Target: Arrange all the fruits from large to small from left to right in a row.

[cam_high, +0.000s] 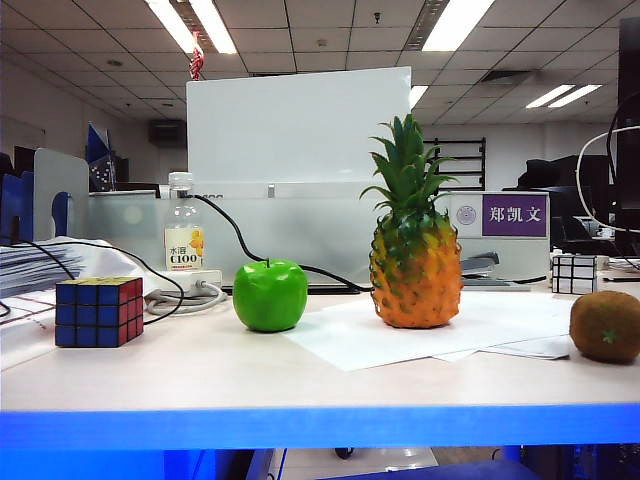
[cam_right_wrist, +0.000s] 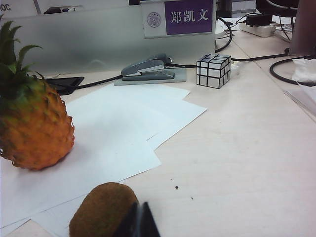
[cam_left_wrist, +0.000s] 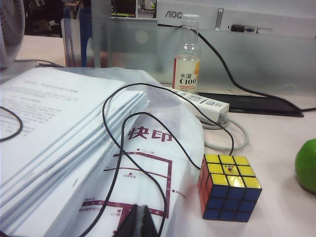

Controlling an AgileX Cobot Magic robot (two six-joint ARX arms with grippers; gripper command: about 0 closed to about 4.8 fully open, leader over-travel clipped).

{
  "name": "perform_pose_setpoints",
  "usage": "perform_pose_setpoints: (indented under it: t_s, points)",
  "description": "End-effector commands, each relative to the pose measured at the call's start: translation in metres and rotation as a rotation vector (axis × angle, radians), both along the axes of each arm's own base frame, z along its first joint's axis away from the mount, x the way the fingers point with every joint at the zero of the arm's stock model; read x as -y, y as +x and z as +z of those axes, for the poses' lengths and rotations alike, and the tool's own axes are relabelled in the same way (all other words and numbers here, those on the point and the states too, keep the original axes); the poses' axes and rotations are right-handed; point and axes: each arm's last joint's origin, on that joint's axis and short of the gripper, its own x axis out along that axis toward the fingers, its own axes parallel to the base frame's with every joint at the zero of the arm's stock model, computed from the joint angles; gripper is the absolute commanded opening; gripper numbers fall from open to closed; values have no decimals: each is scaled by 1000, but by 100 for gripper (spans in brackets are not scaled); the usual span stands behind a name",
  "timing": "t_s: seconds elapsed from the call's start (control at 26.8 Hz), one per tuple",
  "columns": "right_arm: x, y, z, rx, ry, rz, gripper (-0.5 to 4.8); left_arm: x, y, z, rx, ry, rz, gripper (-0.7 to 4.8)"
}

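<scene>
Nothing sorted yet: apple [cam_high: 270,294], pineapple [cam_high: 414,260], kiwi [cam_high: 606,325] run left to right on the tabletop [cam_high: 300,385]; left gripper [cam_left_wrist: 139,220] and right gripper [cam_right_wrist: 138,220] hang closed, empty, near its front edge.

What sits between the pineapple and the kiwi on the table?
No object. In the exterior view, only loose white paper sheets and bare tabletop lie between the pineapple and the kiwi. Both grippers are shut, away from that stretch.
</scene>
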Motion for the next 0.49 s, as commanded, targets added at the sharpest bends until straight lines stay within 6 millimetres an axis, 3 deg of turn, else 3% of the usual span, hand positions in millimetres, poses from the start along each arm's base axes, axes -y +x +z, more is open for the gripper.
perform_pose_setpoints:
  t_s: [0.04,0.49]
  points:
    - [0,0,-1,10,3,0,-1,0,0,2,19,-15,-3,-6]
    - [0,0,-1,10,4,0,-1,0,0,-3,-34,43,-15,-6]
